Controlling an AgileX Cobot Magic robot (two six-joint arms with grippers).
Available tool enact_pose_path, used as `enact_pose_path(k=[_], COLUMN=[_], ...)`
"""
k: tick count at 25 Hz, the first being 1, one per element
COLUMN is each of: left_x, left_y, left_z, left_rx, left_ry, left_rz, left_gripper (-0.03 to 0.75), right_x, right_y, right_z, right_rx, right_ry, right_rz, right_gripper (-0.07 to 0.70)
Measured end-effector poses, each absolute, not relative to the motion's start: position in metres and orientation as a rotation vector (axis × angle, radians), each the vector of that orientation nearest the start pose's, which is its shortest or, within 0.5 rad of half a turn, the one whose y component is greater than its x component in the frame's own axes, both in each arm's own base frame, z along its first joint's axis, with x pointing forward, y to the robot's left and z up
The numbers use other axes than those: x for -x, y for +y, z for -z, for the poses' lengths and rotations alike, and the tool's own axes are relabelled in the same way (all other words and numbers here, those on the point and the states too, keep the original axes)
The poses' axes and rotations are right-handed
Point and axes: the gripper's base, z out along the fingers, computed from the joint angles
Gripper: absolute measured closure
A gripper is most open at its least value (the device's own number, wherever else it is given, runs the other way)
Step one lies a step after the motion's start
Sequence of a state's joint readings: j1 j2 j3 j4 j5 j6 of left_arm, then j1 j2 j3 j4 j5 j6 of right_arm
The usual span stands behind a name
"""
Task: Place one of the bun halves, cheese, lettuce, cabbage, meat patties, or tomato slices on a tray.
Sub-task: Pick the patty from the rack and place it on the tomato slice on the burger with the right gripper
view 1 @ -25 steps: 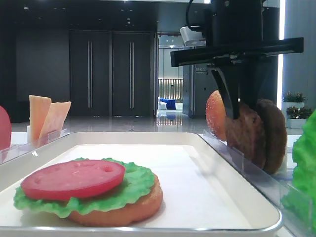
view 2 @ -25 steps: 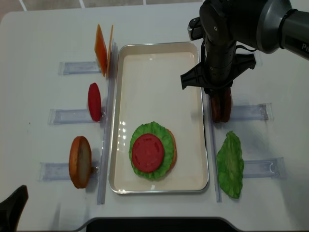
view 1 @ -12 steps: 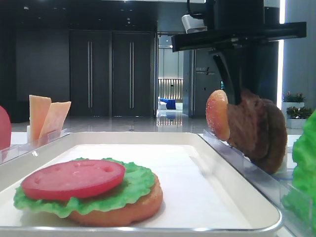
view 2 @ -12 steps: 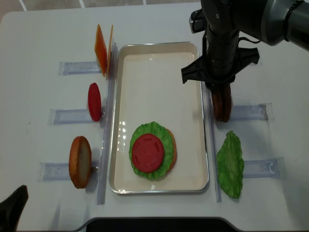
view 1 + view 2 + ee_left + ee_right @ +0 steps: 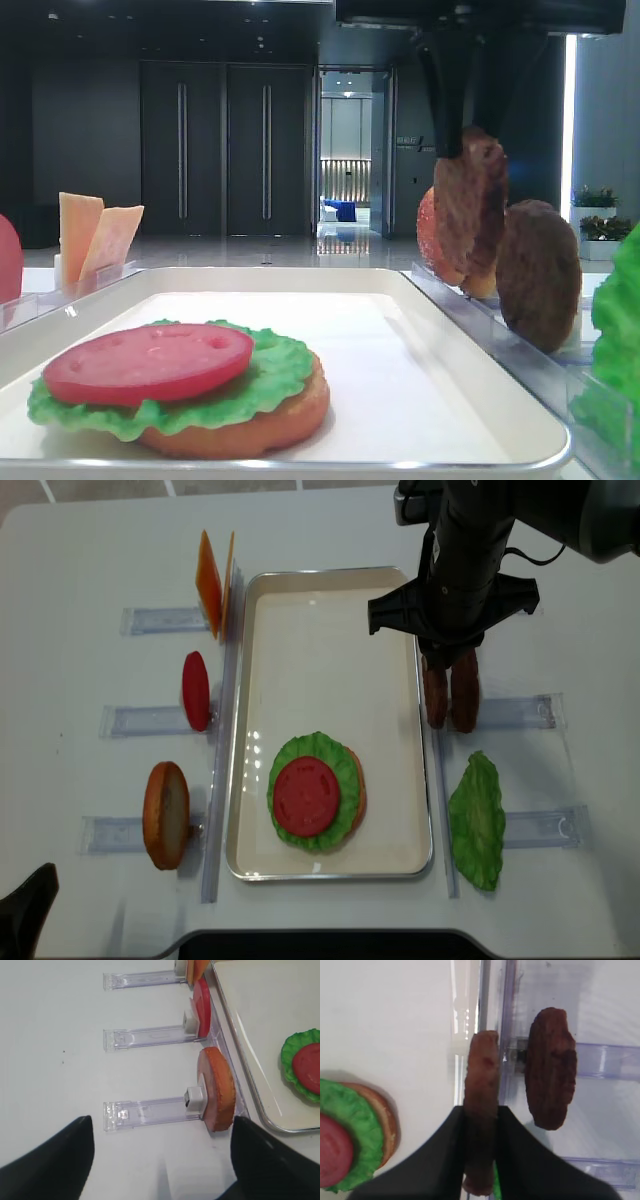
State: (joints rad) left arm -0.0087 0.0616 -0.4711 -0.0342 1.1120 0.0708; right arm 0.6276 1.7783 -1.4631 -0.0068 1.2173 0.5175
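My right gripper (image 5: 481, 1110) is shut on a dark brown meat patty (image 5: 434, 692), holding it upright on edge above the right rim of the cream tray (image 5: 325, 572). The overhead view shows it lifted clear of its clear rack; the second patty (image 5: 464, 690) still stands in that rack just beside it. On the tray lies a stack of bun half, lettuce and tomato slice (image 5: 306, 795). My left gripper (image 5: 160, 1160) hangs open over bare table, near an upright bun half (image 5: 217, 1087).
Left of the tray, clear racks hold cheese slices (image 5: 212, 580), a tomato slice (image 5: 196, 690) and the bun half (image 5: 166, 814). A lettuce leaf (image 5: 477, 820) leans on the right rack. A reddish-orange disc (image 5: 426, 235) stands behind the held patty.
The right gripper has risen with the patty, drawing it up out of the rack and a little toward the tray. The left gripper has stayed still.
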Motion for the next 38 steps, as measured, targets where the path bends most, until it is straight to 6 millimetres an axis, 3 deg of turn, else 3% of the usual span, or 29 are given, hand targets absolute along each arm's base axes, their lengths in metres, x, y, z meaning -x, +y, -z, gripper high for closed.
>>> enact_pose_path(k=[9, 21, 38], left_x=[-0.005, -0.005, -0.005], left_y=[-0.003, -0.003, -0.003], left_z=[-0.265, -0.265, -0.265], left_rx=[-0.088, -0.088, -0.088], left_ry=[2.184, 2.184, 2.184], left_rz=[0.007, 0.007, 0.007], left_gripper=[0.057, 0.057, 0.057], right_x=[-0.273, -0.243, -0.234], right_y=[0.212, 0.218, 0.233], right_z=[-0.287, -0.269, -0.264], right_rx=[0.114, 0.086, 0.12], right_ry=[2.971, 2.851, 2.788], right_rz=[-0.367, -0.848, -0.916], right_gripper=[0.504, 0.504, 0.504])
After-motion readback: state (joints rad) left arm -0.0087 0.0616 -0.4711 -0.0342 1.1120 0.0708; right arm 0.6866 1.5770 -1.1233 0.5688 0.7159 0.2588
